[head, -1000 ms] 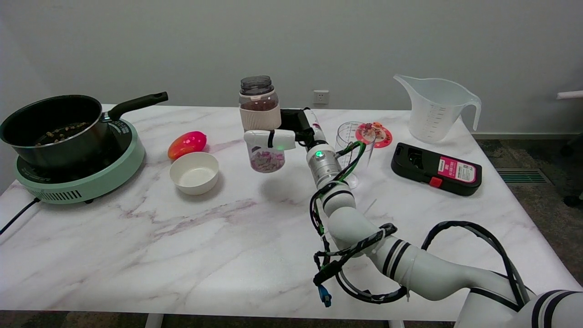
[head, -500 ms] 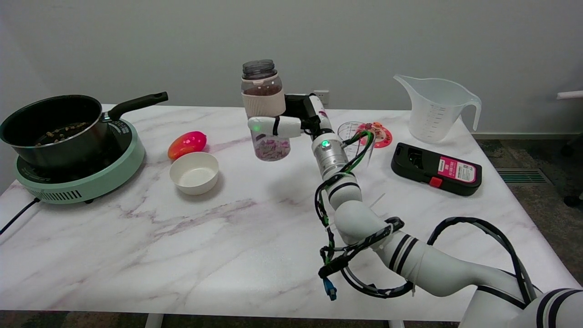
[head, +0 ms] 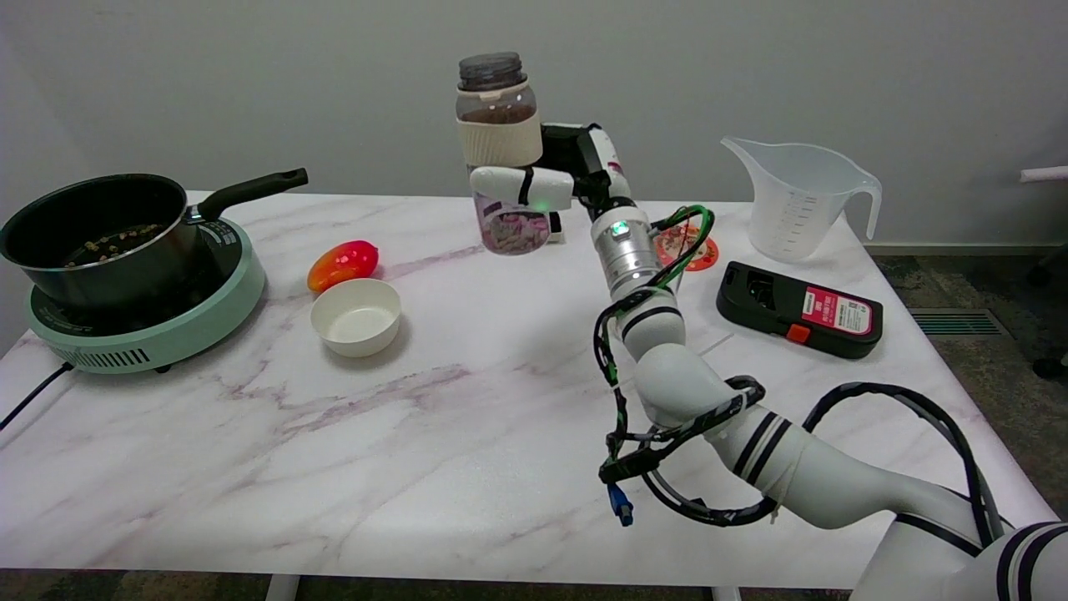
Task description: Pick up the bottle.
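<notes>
Your right hand [head: 546, 179] has carried the bottle [head: 502, 154] steadily higher over the last second, and it now hangs well clear of the tabletop [head: 434, 401], upright, its dark cap up against the wall behind. The fingers are wrapped around its middle just below the cream sleeve, and the grip looks firm with no tilt. The lift itself looks essentially done; you only need to hold it steady, well above the white bowl [head: 355, 316] and the red fruit [head: 342, 264]
</notes>
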Robot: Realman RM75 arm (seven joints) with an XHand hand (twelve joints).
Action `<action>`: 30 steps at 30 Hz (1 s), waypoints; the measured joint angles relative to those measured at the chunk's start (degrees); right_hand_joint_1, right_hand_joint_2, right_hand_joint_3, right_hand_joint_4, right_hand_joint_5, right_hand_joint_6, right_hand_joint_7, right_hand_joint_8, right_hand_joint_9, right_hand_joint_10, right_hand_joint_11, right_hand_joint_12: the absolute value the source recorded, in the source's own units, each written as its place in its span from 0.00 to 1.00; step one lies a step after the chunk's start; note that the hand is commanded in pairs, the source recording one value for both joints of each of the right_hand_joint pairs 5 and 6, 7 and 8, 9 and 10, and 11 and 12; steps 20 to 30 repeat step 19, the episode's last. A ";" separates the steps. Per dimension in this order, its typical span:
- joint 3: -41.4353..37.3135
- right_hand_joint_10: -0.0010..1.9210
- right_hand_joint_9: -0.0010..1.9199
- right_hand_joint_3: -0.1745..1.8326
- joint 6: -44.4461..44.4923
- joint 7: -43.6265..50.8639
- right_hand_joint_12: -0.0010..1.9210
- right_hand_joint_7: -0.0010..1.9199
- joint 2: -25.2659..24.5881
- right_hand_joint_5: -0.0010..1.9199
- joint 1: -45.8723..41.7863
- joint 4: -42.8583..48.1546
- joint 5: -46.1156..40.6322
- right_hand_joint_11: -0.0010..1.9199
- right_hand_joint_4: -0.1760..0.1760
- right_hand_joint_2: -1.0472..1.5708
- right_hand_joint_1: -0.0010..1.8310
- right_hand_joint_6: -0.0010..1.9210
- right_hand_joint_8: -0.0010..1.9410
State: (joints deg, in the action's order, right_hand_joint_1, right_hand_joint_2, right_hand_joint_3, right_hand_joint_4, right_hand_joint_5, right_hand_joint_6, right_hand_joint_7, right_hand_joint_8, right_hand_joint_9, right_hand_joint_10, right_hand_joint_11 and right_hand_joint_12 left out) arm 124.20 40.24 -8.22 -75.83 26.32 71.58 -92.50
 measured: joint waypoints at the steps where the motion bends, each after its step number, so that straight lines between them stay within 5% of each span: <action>1: -0.17 0.73 0.73 0.28 0.00 -0.01 0.66 0.81 0.23 1.00 0.01 0.45 0.09 0.66 0.50 0.94 0.67 1.00 0.80; 19: -4.67 0.78 0.78 0.27 0.04 0.22 0.67 0.86 7.19 1.00 -0.06 9.83 0.85 0.67 0.50 0.98 0.66 1.00 0.85; 30: -4.67 0.78 0.78 0.27 0.04 0.22 0.67 0.86 7.19 1.00 -0.06 9.83 0.85 0.67 0.50 0.98 0.66 1.00 0.85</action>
